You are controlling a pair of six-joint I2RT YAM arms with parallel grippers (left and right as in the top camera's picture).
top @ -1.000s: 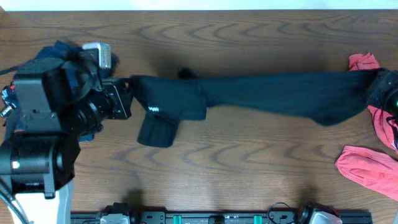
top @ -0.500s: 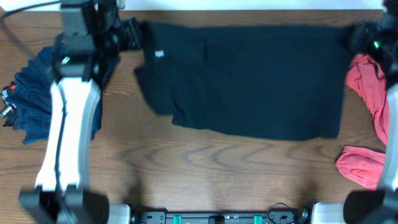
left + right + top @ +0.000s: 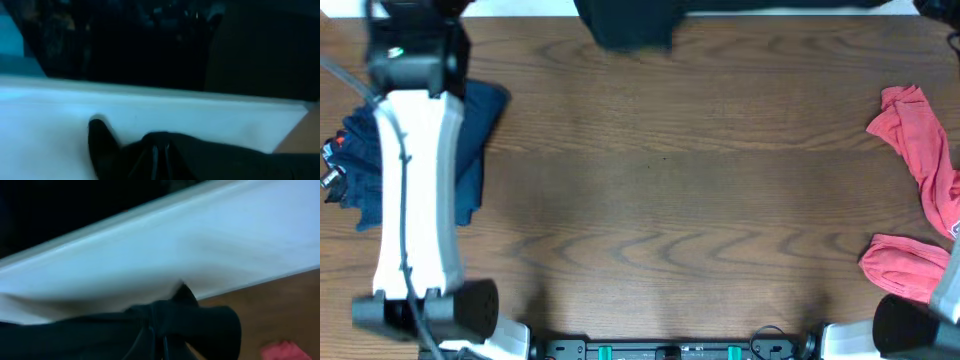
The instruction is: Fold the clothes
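1. The black top (image 3: 625, 25) is held up high above the desk. In the overhead view it shows only as a dark band along the top border. One wider flap of it hangs down above the wood left of centre.
2. The left arm (image 3: 410, 180) reaches straight up the left side of the overhead view and runs out of the picture at the top.
3. In the left wrist view, the left hand (image 3: 160, 157) is pressed together on a bunched fold of the black top. The dark fingers are hard to tell from the cloth around them.
4. In the right wrist view, the right hand (image 3: 160, 335) is likewise closed tight on a gathered edge of the black top. The fabric spreads out to the left along the bottom of that view.
5. A white strip (image 3: 150, 110) runs behind the cloth in both wrist views, with darkness beyond it.
6. A navy garment (image 3: 475, 150) lies crumpled at the left of the desk, partly under the left arm.
7. A red garment (image 3: 920, 150) lies at the right edge. A second red garment (image 3: 905, 268) sits nearer the front, apart from the first.
8. The middle of the desk shows bare wood grain.
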